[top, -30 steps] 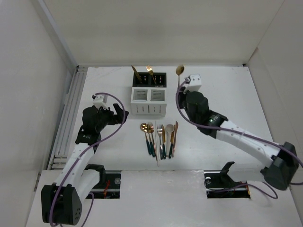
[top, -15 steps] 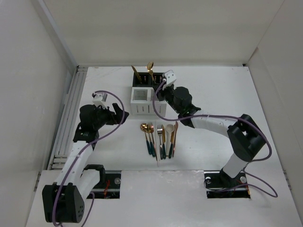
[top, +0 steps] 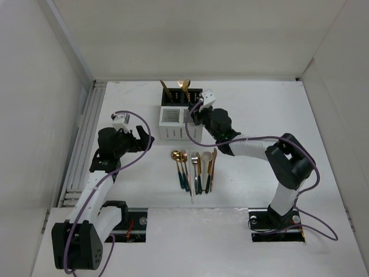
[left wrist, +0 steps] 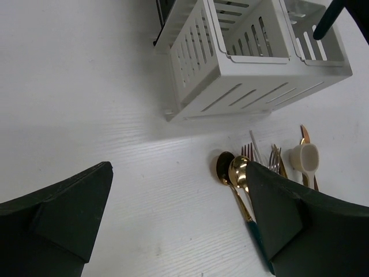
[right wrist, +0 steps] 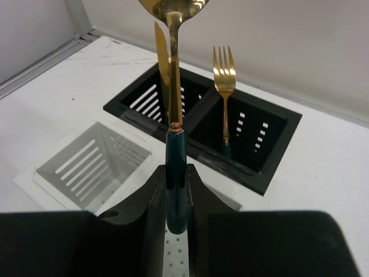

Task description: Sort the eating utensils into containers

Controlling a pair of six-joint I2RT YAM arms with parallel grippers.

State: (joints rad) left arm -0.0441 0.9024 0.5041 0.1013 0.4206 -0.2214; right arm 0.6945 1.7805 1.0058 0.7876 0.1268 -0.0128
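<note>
My right gripper (right wrist: 176,190) is shut on the teal handle of a gold spoon (right wrist: 173,86), held upright over the right compartment of the white container (top: 180,123); in the top view it is at the holder's right end (top: 194,115). The black container (right wrist: 202,124) behind holds a gold knife (right wrist: 163,63) and a fork (right wrist: 223,86). Several utensils (top: 195,167) lie in a row on the table in front of the white container (left wrist: 253,57). My left gripper (left wrist: 179,213) is open and empty, well above the table left of the row (left wrist: 236,173).
A slotted rail (top: 83,138) runs along the table's left edge. Walls close the back and sides. Two arm bases (top: 271,222) sit at the near edge.
My right arm swung left and down from the back right, carrying the spoon over the white container. The left arm barely moved.
</note>
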